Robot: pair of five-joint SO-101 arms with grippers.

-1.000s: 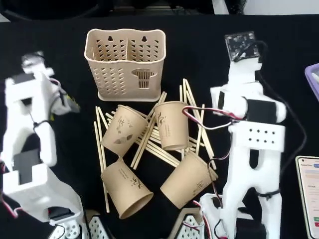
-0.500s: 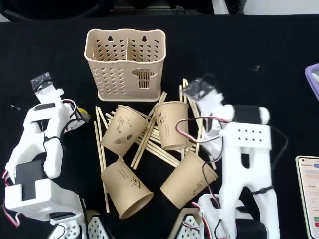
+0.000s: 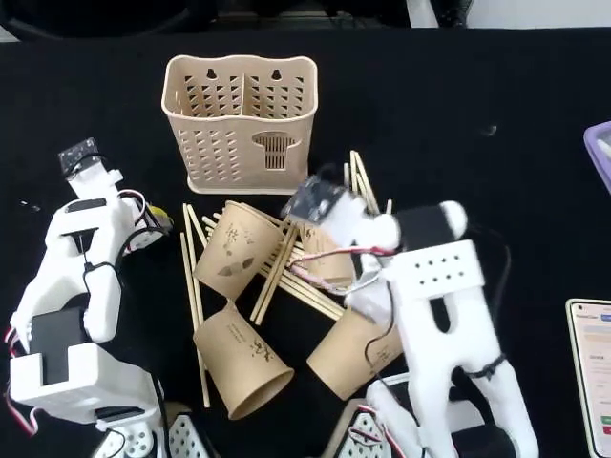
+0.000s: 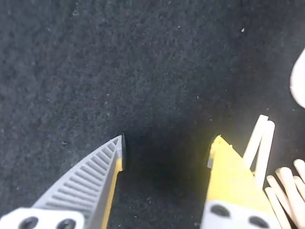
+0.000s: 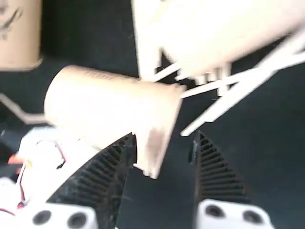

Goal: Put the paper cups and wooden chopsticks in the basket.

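Note:
The beige slotted basket (image 3: 239, 124) stands upright at the back of the black table. Three paper cups lie on their sides in front of it (image 3: 234, 250) (image 3: 239, 358) (image 3: 358, 353); a fourth cup (image 3: 323, 260) is partly covered by the right arm (image 3: 430, 277). Wooden chopsticks (image 3: 286, 272) are strewn under and around the cups. My right gripper (image 5: 162, 148) is open, and the rim of a lying cup (image 5: 109, 109) sits just in front of its black fingers. My left gripper (image 4: 167, 148) is open above bare table, with chopstick ends (image 4: 259, 138) beside its yellow finger.
The left arm (image 3: 76, 258) stands at the table's left, its gripper (image 3: 151, 227) left of the chopstick pile. A phone (image 3: 592, 372) lies at the right edge and a purple item (image 3: 600, 148) farther back. Black cloth covers the table.
The right arm has swung left and down from the table's right side to over the middle cups. The left arm lowered early on and has since kept still.

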